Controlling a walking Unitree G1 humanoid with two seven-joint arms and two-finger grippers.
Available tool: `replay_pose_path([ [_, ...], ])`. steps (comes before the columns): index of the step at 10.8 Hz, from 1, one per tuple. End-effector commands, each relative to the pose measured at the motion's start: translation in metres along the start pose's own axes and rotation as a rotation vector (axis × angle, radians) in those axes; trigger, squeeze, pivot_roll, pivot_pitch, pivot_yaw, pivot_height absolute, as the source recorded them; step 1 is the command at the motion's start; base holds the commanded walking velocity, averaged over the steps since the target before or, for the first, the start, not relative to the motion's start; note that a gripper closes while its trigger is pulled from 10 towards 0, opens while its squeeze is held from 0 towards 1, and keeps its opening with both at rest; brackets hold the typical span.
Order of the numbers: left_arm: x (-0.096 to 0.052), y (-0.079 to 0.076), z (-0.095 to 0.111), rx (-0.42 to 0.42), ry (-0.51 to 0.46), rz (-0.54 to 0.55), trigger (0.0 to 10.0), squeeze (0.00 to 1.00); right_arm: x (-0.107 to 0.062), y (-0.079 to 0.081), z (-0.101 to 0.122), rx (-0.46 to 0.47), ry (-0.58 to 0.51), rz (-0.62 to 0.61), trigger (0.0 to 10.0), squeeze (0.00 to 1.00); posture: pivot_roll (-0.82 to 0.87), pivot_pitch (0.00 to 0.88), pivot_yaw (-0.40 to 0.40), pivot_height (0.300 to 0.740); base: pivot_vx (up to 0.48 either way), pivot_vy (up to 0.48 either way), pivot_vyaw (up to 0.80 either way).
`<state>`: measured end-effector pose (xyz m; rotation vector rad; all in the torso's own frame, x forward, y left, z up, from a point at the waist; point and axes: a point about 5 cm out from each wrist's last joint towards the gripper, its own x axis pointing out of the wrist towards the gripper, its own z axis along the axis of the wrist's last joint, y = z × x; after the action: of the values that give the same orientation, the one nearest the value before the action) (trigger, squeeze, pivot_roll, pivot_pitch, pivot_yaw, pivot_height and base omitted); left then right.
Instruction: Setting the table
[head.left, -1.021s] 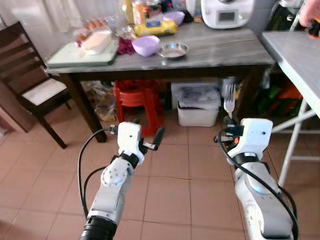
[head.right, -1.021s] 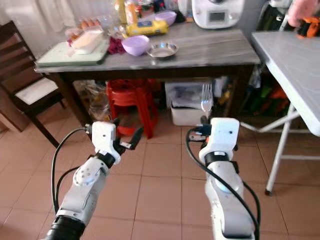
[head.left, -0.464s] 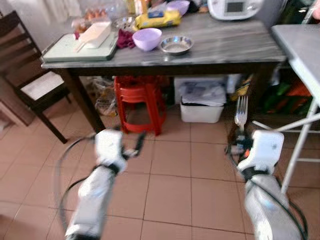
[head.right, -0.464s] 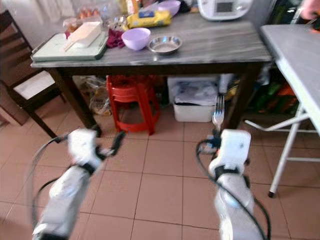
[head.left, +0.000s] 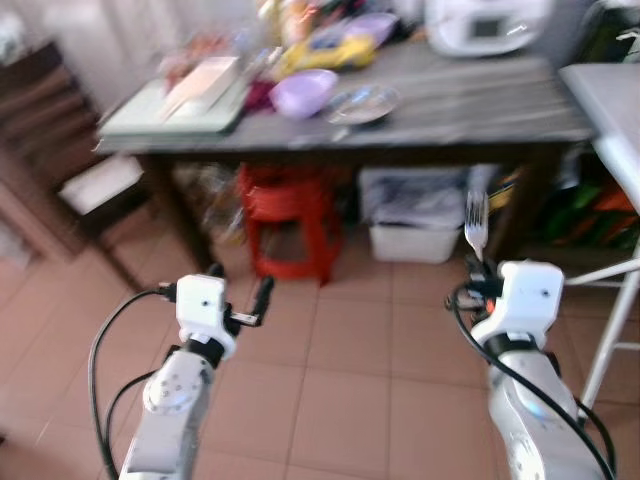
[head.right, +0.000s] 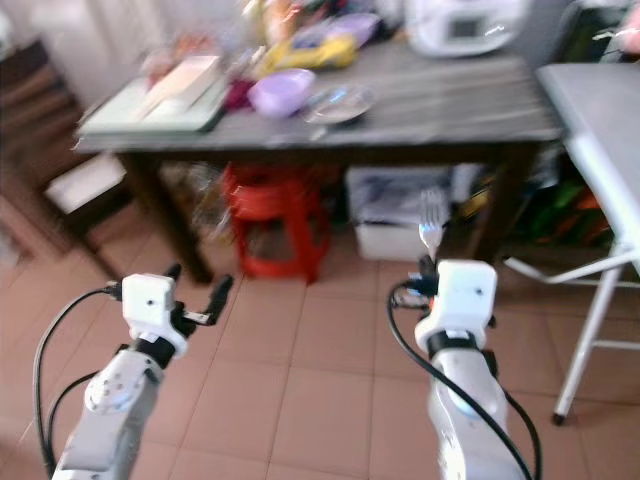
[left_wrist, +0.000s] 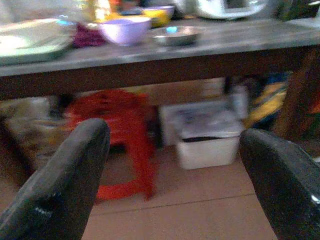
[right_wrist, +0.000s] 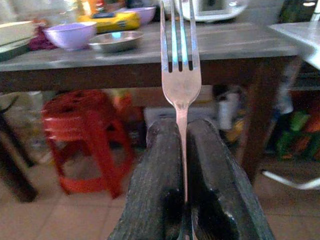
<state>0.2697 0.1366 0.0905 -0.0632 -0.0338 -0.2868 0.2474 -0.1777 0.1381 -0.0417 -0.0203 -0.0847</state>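
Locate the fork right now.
The fork stands tines-up, clamped in the right gripper, held over the tiled floor on the robot's right, short of the grey table and in front of the white bin beneath it.

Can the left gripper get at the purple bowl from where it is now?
Probably not yet. The left gripper is open and empty, but it hangs low over the floor tiles, short of the table. The purple bowl sits farther back on the tabletop, above the red stool. The robot likely has to step closer.
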Motion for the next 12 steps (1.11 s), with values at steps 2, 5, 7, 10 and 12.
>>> replay_pose_path([
  [2, 0.0009, 0.0004, 0.0022, 0.009, 0.004, -0.017, 10.0, 0.0, 0.0003, 0.0003, 0.0055, 0.013, -0.023, -0.004, 10.0, 0.0, -0.15, 0.07, 0.113, 0.74, 0.364, 0.0, -0.64],
  [5, 0.0029, -0.0041, 0.003, 0.005, 0.007, -0.037, 10.0, 0.0, 0.0002, 0.0009, 0.0051, 0.014, -0.021, -0.005, 10.0, 0.0, -0.16, 0.073, 0.116, 0.74, 0.365, 0.0, 0.0],
  [7, 0.0036, -0.0043, 0.0031, 0.004, 0.009, -0.04, 10.0, 0.0, 0.0001, 0.0018, 0.0052, 0.014, -0.021, -0.004, 10.0, 0.0, -0.16, 0.075, 0.117, 0.74, 0.364, 0.0, 0.0],
  [10, 0.0045, -0.0063, 0.0031, 0.0, 0.009, -0.048, 10.0, 0.0, -0.0009, 0.0045, 0.0063, -0.013, -0.03, 0.011, 10.0, 0.0, -0.16, 0.077, 0.118, 0.74, 0.364, 0.0, 0.0],
  [12, 0.0048, -0.0084, 0.0026, -0.001, 0.013, -0.056, 10.0, 0.0, -0.0009, 0.0044, 0.007, 0.003, -0.034, 0.005, 10.0, 0.0, -0.16, 0.079, 0.116, 0.74, 0.36, 0.0, 0.36],
])
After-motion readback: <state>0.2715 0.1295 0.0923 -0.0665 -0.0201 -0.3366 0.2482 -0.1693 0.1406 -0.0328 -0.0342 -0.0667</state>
